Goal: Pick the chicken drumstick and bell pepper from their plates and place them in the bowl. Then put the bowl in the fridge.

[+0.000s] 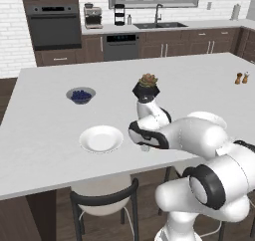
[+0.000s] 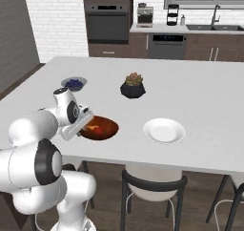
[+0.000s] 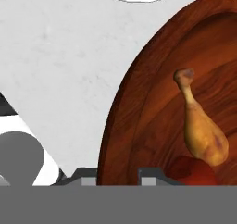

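Note:
The reddish-brown wooden bowl (image 2: 102, 129) sits on the white island near its front edge. Inside it lie the chicken drumstick (image 3: 202, 128), bone end pointing away, and the red bell pepper (image 3: 194, 171) just below it. My gripper (image 3: 118, 174) is open around the bowl's left rim (image 3: 121, 140), one fingertip (image 3: 88, 176) outside and the other inside; the gripper (image 2: 85, 125) meets the bowl's left edge. One empty white plate (image 2: 164, 131) lies right of the bowl and another plate (image 1: 101, 138) lies left of my arm. The fridge is out of view.
A small grey bowl of blueberries (image 1: 80, 94) and a black plant pot (image 1: 147, 89) stand farther back on the island. Salt and pepper shakers (image 1: 242, 78) are at the far right. Dark stools (image 2: 152, 187) tuck under the island's front edge. Wall oven (image 1: 54, 23) and sink counter line the back wall.

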Motion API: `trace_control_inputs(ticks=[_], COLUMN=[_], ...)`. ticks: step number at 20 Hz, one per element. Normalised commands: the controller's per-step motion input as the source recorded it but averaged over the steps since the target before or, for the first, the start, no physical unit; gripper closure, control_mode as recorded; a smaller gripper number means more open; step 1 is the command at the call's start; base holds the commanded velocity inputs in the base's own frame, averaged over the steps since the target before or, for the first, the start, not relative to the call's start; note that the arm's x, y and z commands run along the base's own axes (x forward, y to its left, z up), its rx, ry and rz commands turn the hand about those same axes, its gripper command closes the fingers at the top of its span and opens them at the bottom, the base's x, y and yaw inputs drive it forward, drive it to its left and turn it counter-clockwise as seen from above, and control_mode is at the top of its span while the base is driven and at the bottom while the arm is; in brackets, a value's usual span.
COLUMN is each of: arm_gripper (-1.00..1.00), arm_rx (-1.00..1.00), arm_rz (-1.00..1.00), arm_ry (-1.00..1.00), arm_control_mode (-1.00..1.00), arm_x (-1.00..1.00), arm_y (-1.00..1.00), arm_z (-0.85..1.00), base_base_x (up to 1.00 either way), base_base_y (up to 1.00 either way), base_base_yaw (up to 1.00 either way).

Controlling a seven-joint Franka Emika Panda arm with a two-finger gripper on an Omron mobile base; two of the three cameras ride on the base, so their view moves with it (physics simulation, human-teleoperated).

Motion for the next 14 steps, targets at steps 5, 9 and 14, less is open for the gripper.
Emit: trace_control_inputs(ticks=[5,9,14], arm_gripper=[1.0,1.0,1.0], arm_rx=[0.0,-0.02,-0.05], arm_rz=[0.26,0.19,0.07], arm_ry=[-0.06,-0.12,-0.14], arm_control_mode=[-1.0,-1.0,-1.0], arm_x=[-0.78,-0.79,-0.7], arm_y=[0.01,0.01,-0.01], arm_z=[0.87,0.62,0.31], base_base_x=[0.0,0.0,0.0], base_base_y=[0.0,0.0,0.0], base_base_yaw=[0.0,0.0,0.0])
